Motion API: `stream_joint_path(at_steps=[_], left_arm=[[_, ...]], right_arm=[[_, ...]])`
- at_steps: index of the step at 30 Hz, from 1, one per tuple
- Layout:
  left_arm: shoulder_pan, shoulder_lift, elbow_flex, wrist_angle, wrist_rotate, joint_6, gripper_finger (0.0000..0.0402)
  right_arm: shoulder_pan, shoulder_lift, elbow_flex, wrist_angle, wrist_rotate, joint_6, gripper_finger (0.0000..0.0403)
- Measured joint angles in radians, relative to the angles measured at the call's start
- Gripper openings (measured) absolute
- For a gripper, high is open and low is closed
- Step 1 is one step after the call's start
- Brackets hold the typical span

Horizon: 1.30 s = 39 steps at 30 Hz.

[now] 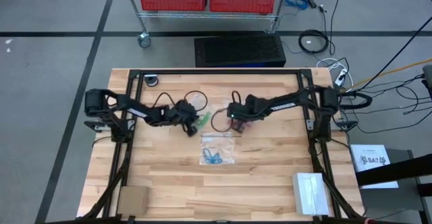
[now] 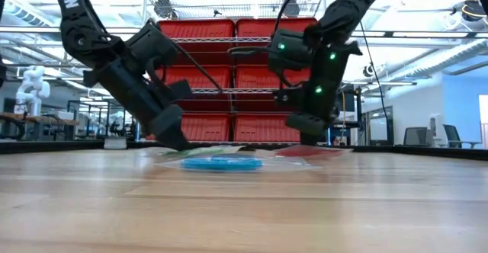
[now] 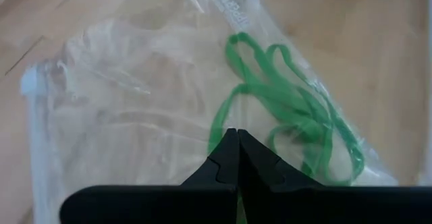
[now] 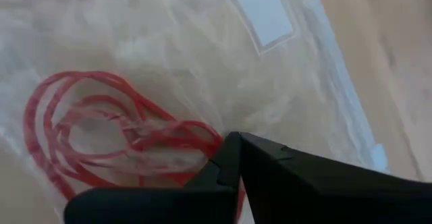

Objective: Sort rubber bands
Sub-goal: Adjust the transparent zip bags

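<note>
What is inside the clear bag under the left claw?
A bunch of green rubber bands lies inside the clear zip bag, seen through the plastic. The shut left claw covers part of the loops, so whether anything else sits beneath it cannot be seen.

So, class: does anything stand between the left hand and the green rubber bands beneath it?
Yes. The green rubber bands lie inside a clear plastic zip bag, so its film covers them. The left hand, shut, points down at the bag; the film separates it from the bands.
</note>
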Motion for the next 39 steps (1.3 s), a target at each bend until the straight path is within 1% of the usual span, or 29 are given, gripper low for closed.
stream_joint_path(at_steps=[7, 11, 14, 17, 22, 27, 31, 35, 37, 39], left_arm=[[-0.043, -0.002, 0.054, -0.174, 0.002, 0.122, 0.0005], [-0.071, -0.001, 0.11, -0.295, -0.024, 0.17, 0.0005], [-0.093, 0.001, 0.158, -0.397, -0.04, 0.181, 0.0005], [-0.124, 0.002, 0.202, -0.499, -0.046, 0.187, 0.0005], [-0.194, 0.003, 0.247, -0.634, -0.056, 0.196, 0.0005], [-0.282, 0.003, 0.278, -0.743, -0.068, 0.157, 0.0005], [-0.354, 0.003, 0.315, -0.86, -0.097, 0.109, 0.0005], [-0.396, -0.024, 0.355, -0.925, -0.156, -0.037, 0.0005], [-0.406, -0.054, 0.361, -0.909, -0.169, -0.13, 0.0004], [-0.406, -0.084, 0.366, -0.837, -0.181, -0.227, 0.0004]], right_arm=[[0.1, -0.011, -0.001, -0.223, 0.008, -0.02, 0.0], [0.152, -0.02, -0.018, -0.305, 0.009, -0.002, 0.0], [0.19, -0.041, -0.047, -0.327, 0.005, 0.042, 0.0], [0.233, -0.071, -0.085, -0.348, -0.025, 0.102, 0.0], [0.342, -0.126, -0.146, -0.342, -0.071, 0.216, 0.0], [0.471, -0.153, -0.158, -0.328, -0.099, 0.32, 0.0], [0.545, -0.155, -0.151, -0.295, -0.119, 0.371, 0.0], [0.583, -0.158, -0.126, -0.291, -0.09, 0.397, 0.0], [0.588, -0.163, -0.108, -0.294, -0.065, 0.396, 0.0], [0.587, -0.166, -0.095, -0.3, -0.054, 0.384, 0.0]])
